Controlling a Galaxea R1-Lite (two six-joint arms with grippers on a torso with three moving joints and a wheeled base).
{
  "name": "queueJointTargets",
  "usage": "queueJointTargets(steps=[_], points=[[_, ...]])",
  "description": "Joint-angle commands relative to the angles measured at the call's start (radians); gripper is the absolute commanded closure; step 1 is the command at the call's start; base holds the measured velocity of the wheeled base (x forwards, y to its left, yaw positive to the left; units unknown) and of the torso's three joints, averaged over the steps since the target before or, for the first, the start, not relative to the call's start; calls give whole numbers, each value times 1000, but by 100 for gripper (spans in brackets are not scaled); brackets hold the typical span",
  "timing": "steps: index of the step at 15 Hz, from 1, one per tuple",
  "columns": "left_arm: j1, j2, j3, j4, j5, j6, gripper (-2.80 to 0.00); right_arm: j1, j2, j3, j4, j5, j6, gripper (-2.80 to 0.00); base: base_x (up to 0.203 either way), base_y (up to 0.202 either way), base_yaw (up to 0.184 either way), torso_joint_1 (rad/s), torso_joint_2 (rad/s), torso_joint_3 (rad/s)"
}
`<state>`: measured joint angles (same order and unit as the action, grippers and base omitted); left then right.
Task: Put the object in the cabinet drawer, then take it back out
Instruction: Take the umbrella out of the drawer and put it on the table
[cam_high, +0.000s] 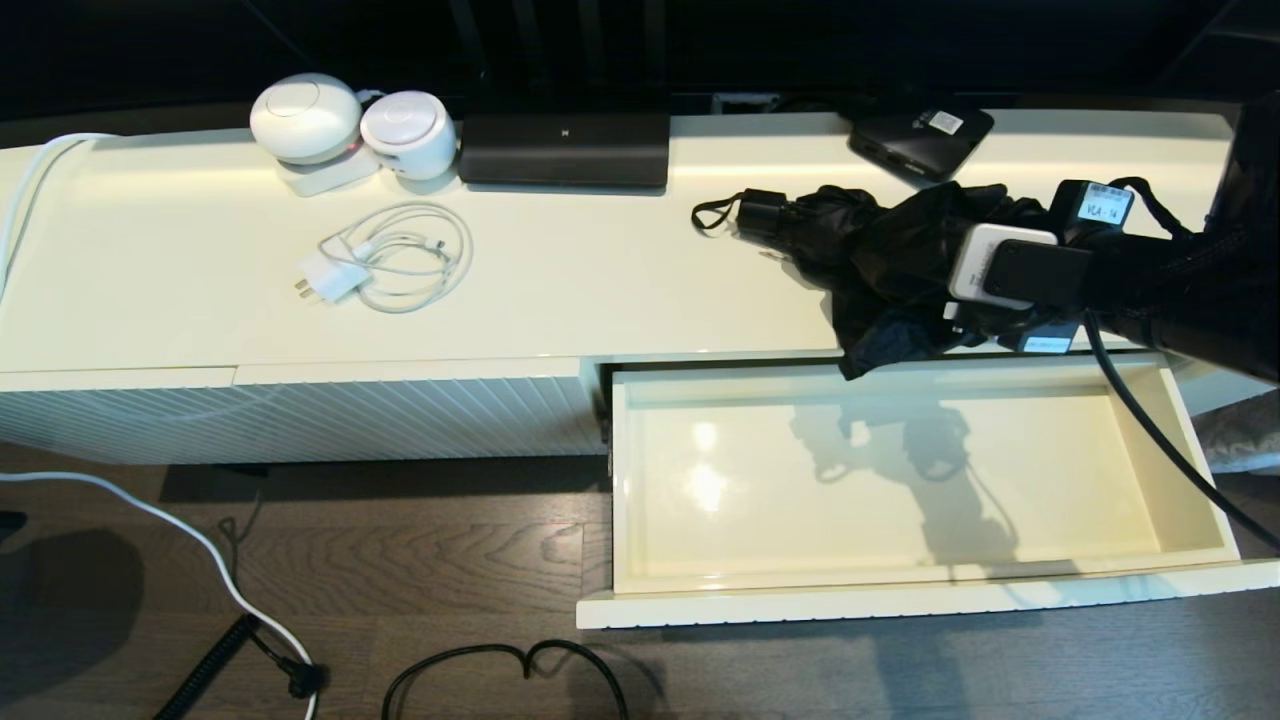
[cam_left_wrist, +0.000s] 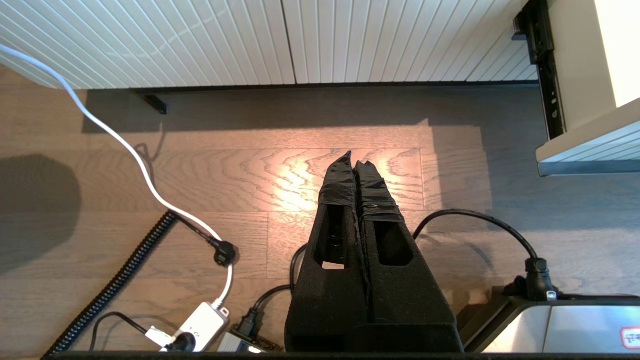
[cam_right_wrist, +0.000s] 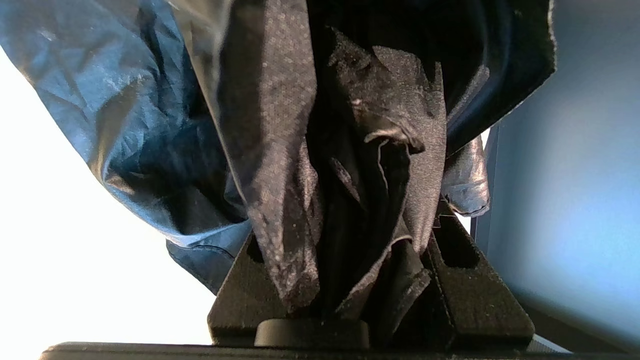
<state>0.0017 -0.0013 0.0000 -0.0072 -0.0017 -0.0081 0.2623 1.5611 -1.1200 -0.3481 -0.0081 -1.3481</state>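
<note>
The object, a black folding umbrella (cam_high: 860, 240), lies across the cabinet top at the right, its handle and wrist loop (cam_high: 735, 213) pointing left and loose fabric hanging over the front edge. My right gripper (cam_high: 950, 290) is shut on its bunched fabric (cam_right_wrist: 345, 200), which fills the space between the fingers. Just below it the cabinet drawer (cam_high: 900, 585) stands pulled out, with its glossy cream interior bare. The left gripper (cam_left_wrist: 356, 160) is shut and empty, hanging low over the wooden floor in front of the cabinet.
On the cabinet top are two white round devices (cam_high: 350, 125), a coiled white charger cable (cam_high: 390, 260), a long black device (cam_high: 565, 148) and a flat black box (cam_high: 920, 140). Cables (cam_high: 500, 660) lie on the floor. A ribbed cream panel (cam_high: 300, 415) is left of the drawer.
</note>
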Motion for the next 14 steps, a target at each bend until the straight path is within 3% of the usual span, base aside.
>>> queueJointTargets(steps=[1,2,10,14], points=[[1,-1,0,0,0,-1,0,-1,6,-4,-2,0,-8,0,0,0,0,0,0,0],[0,-2,0,0,0,-1,0,0,4,-3,-2,-2,-10,-280,0,0,0,0,0,0],[1,-2,0,0,0,-1,0,0,-63,-14,7,-1,2,-280,0,0,0,0,0,0],[1,-2,0,0,0,-1,0,11,-193,100,16,6,5,-280,0,0,0,0,0,0]])
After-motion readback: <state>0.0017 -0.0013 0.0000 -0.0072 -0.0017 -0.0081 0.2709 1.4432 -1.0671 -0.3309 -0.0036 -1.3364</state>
